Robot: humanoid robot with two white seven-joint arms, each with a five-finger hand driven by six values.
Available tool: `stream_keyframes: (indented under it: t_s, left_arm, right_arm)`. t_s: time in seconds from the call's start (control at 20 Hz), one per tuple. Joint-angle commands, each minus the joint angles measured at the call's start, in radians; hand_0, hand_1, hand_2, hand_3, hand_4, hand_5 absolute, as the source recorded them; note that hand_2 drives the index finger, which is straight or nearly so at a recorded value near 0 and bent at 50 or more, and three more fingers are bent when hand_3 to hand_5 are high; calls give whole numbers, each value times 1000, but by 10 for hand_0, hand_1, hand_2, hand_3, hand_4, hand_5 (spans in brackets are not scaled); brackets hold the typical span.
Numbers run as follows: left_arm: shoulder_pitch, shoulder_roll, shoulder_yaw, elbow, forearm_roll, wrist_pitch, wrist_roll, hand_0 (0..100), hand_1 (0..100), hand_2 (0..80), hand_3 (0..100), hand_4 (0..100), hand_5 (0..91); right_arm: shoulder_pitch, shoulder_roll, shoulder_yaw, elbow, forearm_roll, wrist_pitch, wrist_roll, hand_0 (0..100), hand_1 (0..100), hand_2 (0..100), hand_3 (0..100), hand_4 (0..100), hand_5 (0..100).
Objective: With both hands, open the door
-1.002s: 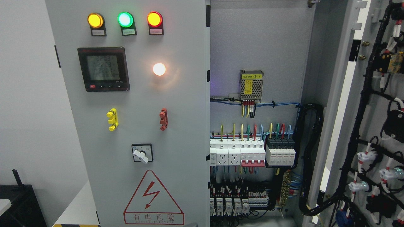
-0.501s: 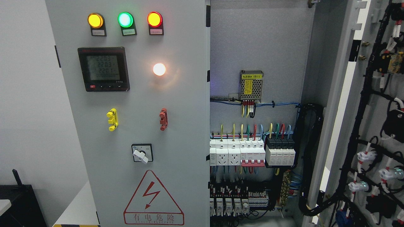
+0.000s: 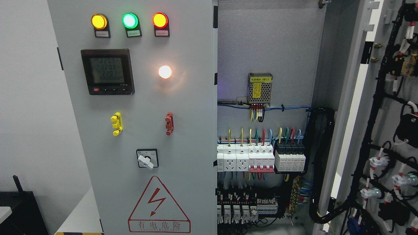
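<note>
Two doors on this cabinet, and not a hand anywhere in the frame — neither arm shows at the bottom edge, so whether the fingers are spread or curled, and which hand is nearer, cannot be told. The right door (image 3: 385, 130) is swung wide at the right of the frame, its wiring-covered inner face towards us, and the cabinet interior (image 3: 261, 156) with its breakers lies exposed in the middle. The left door (image 3: 140, 130) stands upright across the left and centre, lamps and meter facing us. Its free edge (image 3: 214, 98) runs top to bottom beside the open bay, and that tall vertical line is what counts. My read: a hand must come up from below to that edge and pull it toward the left.
</note>
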Motion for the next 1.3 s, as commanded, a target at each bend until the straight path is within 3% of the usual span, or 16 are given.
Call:
stream_keyframes:
  t_s: [0.0,0.15,0.6,0.9,1.1,1.25]
  left_arm:
    - [102,-9,75,206,-121,4,-31,0,0,0,0,31,0]
    - [124,-76,75,301,-257,5,-108,0,0,0,0,31,0]
    - [83,-402,84,741,-610,-11,-113,0,0,0,0,31,0]
    - [75,-618,90,1062,-684,-28,-101,0,0,0,0,31,0]
    - [72,-750,158,1283,-735,-199,-99,0,0,0,0,31,0]
    - [21,-853,222,1458,-787,-271,-99,0,0,0,0,31,0]
  right_arm:
    - [0,0,0,0,1,0,0,107,0,0,0,0,0]
    - [0,0,0,0,1,0,0,107,0,0,0,0,0]
    - [0,0,0,0,1,0,0,106,0,0,0,0,0]
    - [0,0,0,0,1,0,0,107,0,0,0,0,0]
    - [0,0,0,0,-1,0,0,107,0,0,0,0,0]
    - [0,0,0,0,1,0,0,107,0,0,0,0,0]
